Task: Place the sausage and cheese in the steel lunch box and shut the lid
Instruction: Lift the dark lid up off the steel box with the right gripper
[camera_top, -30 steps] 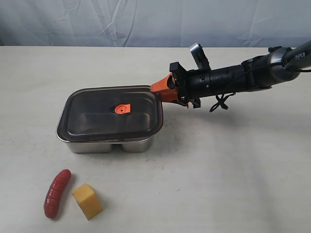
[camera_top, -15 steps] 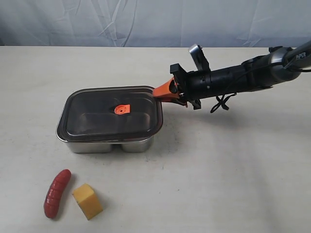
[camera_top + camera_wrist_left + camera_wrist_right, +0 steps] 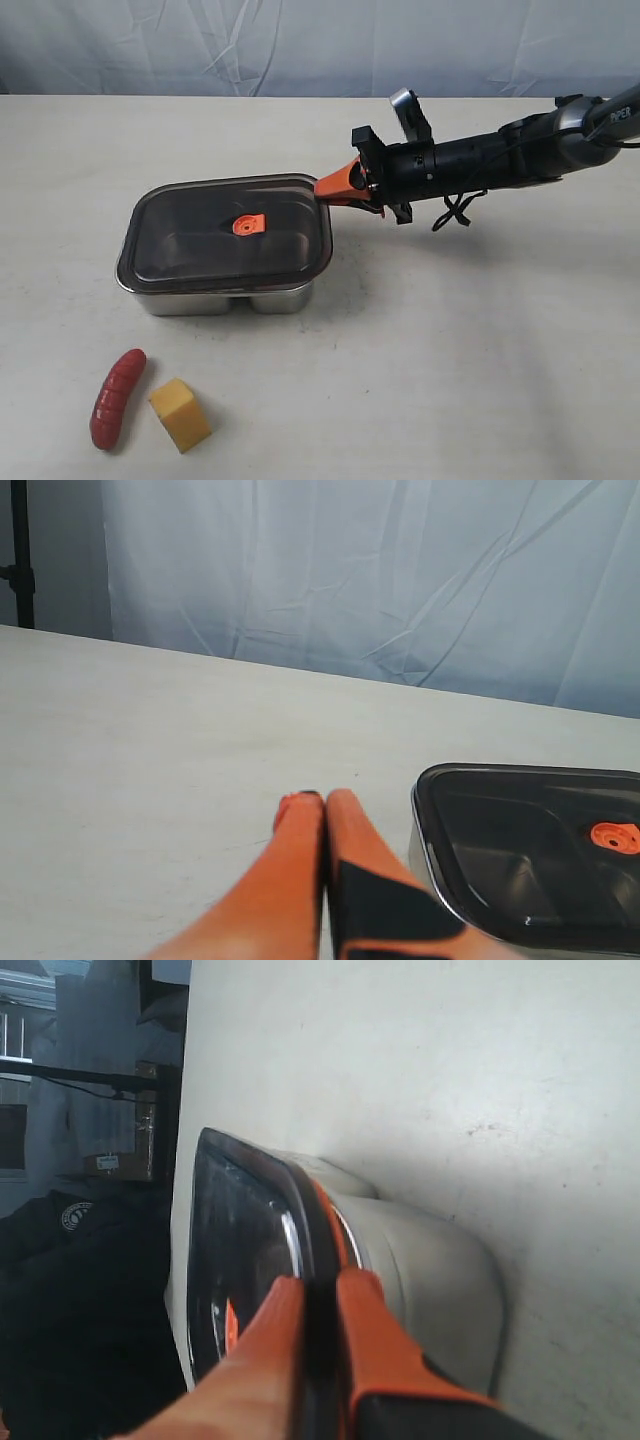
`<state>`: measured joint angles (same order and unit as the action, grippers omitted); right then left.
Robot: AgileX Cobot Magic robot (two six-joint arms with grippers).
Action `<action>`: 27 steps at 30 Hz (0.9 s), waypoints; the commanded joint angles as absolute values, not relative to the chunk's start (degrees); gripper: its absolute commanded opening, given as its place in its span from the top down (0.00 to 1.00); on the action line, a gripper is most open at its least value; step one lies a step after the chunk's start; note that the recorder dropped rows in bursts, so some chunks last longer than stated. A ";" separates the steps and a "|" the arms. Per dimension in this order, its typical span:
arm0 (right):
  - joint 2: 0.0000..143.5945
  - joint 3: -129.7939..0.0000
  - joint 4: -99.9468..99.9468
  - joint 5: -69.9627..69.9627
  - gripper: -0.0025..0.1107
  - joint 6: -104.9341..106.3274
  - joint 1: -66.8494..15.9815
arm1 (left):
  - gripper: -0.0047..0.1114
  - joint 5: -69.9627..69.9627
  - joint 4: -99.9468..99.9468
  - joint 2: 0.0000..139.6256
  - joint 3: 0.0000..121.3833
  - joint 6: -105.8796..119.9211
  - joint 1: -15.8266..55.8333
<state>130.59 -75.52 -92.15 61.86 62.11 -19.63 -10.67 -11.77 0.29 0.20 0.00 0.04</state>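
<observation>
The steel lunch box [image 3: 225, 297] stands left of centre with the dark lid [image 3: 200, 240] on it, orange valve [image 3: 250, 226] in the middle. My right gripper [image 3: 325, 188] is shut on the lid's far right edge; in the right wrist view its fingers [image 3: 370, 1320] clamp the lid rim [image 3: 300, 1210] above the steel wall [image 3: 430, 1270]. The red sausage [image 3: 117, 397] and the yellow cheese [image 3: 180, 414] lie side by side on the table in front of the box. My left gripper [image 3: 318, 800] is shut on nothing, beside the lid [image 3: 530, 830].
The table [image 3: 480, 350] is pale and plain, with a wrinkled blue-grey curtain [image 3: 300, 45] behind it. The right arm [image 3: 500, 160] stretches in from the right edge. The left arm is not seen in the exterior view.
The right gripper's fingers have narrowed onto the lid's edge, and the lid has shifted very slightly. Sausage and cheese have not moved.
</observation>
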 commanded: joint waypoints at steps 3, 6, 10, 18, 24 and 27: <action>130.42 -75.75 -92.34 66.29 0.99 62.95 -19.48 | 0.96 -10.42 -11.70 0.00 0.00 0.00 0.20; 130.17 -75.75 -93.14 67.58 0.99 63.08 -19.36 | 0.96 -10.42 -11.70 0.00 0.00 0.00 0.20; 128.91 -75.75 -93.15 67.88 0.99 63.65 -19.36 | 0.96 -10.42 -11.70 0.00 0.00 0.00 0.20; 125.21 -75.75 -92.91 68.85 0.99 64.37 -19.36 | 0.96 -10.42 -11.70 0.00 0.00 0.00 0.20; 123.42 -75.75 -92.43 68.83 0.99 64.48 -19.36 | 0.96 -10.42 -11.70 0.00 0.00 0.00 0.20; 122.45 -75.75 -92.41 68.93 0.99 64.48 -19.36 | 0.96 -10.42 -11.70 0.00 0.00 0.00 0.20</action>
<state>124.01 -75.52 -92.17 67.52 63.89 -19.63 -10.67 -11.77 0.29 0.20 0.00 0.04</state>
